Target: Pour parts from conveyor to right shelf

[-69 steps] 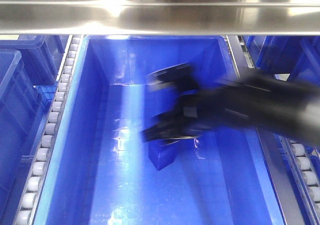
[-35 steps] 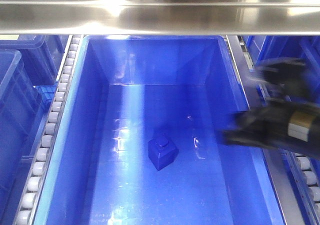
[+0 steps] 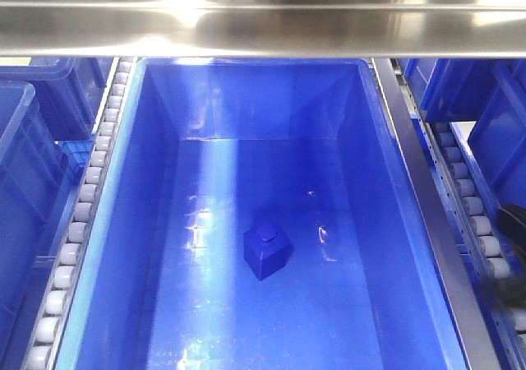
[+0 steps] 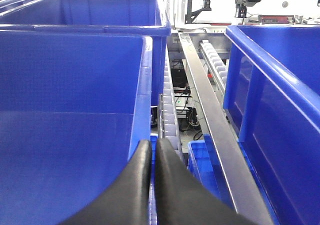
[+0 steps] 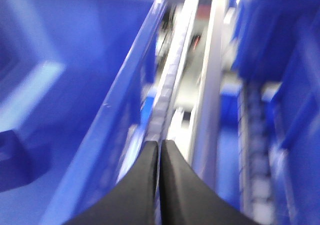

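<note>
One small blue block with a round stud, the part (image 3: 267,252), rests on the floor of the large blue bin (image 3: 140,222) on the right shelf (image 3: 263,20). Nothing touches it. My right gripper (image 5: 160,146) is shut and holds nothing; it hangs over the roller track just right of that bin's rim (image 5: 131,80), in a blurred picture. My left gripper (image 4: 152,147) is shut and holds nothing, over the gap beside another blue bin (image 4: 75,85). The conveyor is out of view.
Rows of grey rollers (image 3: 82,205) and steel rails (image 4: 210,125) run between the bins. More blue bins stand at the left (image 3: 20,181) and at the right (image 4: 280,110). A steel beam crosses overhead at the shelf's front.
My right arm has pulled out of the bin to the right and almost left the front view. The blue block stays where it was on the bin floor.
</note>
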You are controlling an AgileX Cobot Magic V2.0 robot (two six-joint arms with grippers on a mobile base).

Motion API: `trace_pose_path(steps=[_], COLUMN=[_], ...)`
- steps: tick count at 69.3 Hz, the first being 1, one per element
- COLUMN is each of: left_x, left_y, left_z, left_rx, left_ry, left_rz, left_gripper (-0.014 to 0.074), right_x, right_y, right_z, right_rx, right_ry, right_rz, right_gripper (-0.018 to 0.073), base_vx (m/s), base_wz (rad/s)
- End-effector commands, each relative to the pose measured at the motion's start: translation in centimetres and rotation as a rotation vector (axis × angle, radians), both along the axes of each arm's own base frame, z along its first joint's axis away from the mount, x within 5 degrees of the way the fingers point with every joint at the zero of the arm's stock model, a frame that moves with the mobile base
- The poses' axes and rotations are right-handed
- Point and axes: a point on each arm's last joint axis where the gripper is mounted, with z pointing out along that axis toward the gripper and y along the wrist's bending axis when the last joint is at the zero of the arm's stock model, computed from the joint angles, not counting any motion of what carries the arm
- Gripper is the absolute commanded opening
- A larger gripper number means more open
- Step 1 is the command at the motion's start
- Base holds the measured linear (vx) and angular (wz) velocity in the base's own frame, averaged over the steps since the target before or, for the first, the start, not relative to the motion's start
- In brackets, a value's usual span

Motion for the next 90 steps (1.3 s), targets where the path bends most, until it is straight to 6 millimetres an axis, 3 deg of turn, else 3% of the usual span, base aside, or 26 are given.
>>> trace_pose_path(steps=[1,17,36,45,57,72,85,90], left_x=[-0.2,-0.2,-0.2,-0.2,-0.2,-0.2,-0.2,-0.2], left_y=[0.0,0.0,0.0,0.0,0.0,0.0,0.0,0.0], left_z=[1.5,1.5,1.5,1.5,1.5,1.5,1.5,1.5], left_rx=[-0.011,-0.011,-0.011,-0.011,-0.011,-0.011,-0.011,-0.011], left_ry=[-0.111,-0.111,-0.111,-0.111,-0.111,-0.111,-0.111,-0.111], left_rz=[-0.006,-0.006,-0.006,-0.006,-0.006,-0.006,-0.006,-0.006], left_gripper=[-0.0006,-0.0006,-0.0006,-0.0006,-0.0006,-0.0006,-0.0006,-0.0006], right_x=[-0.4,-1.3,-1.5,-1.8,-4.3,-6.7,-6.1,-6.2], right_y=[-0.1,-0.2,-0.2,-0.3,-1.3,-1.8,-1.8,-1.8], right_z=[1.1,-1.1,-1.5,-1.3,-1.2,-4.3,-8.1,-8.5], right_rx=[-0.002,0.051,0.069,0.086,0.111,0.128,0.094,0.083], right_ry=[-0.15,-0.021,0.02,-0.001,-0.154,-0.277,-0.175,-0.117], right_rz=[0.01,-0.006,-0.01,-0.011,-0.076,-0.115,-0.119,-0.12], right_gripper=[-0.0005,-0.0005,-0.0005,-0.0005,-0.0005,-0.0005,-0.0005,-0.0005], base_vx=[0.0,0.0,0.0,0.0,0.0,0.0,0.0,0.0], base_wz=[0.0,0.0,0.0,0.0,0.0,0.0,0.0,0.0])
